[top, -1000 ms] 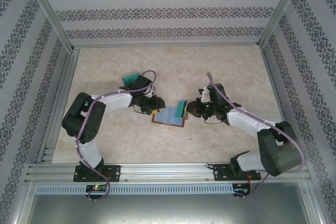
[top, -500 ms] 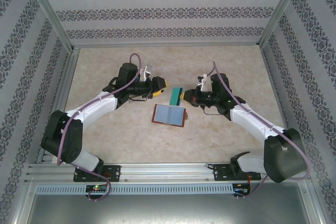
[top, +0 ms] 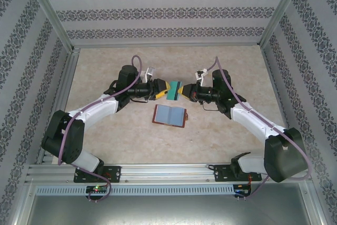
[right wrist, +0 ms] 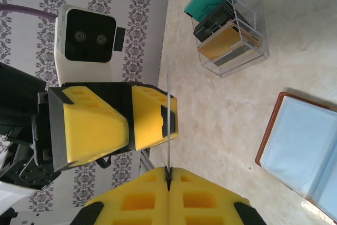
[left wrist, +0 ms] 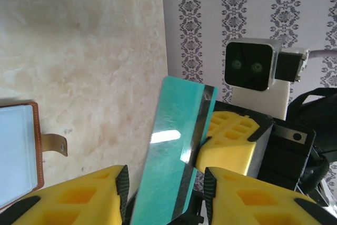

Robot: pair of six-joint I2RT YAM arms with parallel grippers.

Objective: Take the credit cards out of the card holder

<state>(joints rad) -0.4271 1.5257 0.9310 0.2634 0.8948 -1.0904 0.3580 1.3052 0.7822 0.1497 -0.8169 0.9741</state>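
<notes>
Right jaws pressed together, pinching teal card point(right wrist: 168, 130) by one end, off bench point(top: 237, 67). Left jaws spread, card at their mouth; pad contact: cannot tell. Likely handover: centre card in left gap, close on flat faces, only then release right. Card holder point(top: 169, 115) lies open, lower centre of top view. Right wrist view: card edge-on, clear box point(right wrist: 261, 30) upper right with stored cards point(right wrist: 221, 22). Left wrist view: card face, dark stripe, snap tab point(left wrist: 55, 143).

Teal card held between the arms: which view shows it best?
Left wrist: the teal card faces the lens, dark stripe visible. Right wrist catches its thin edge; top external, a small teal patch.
</notes>
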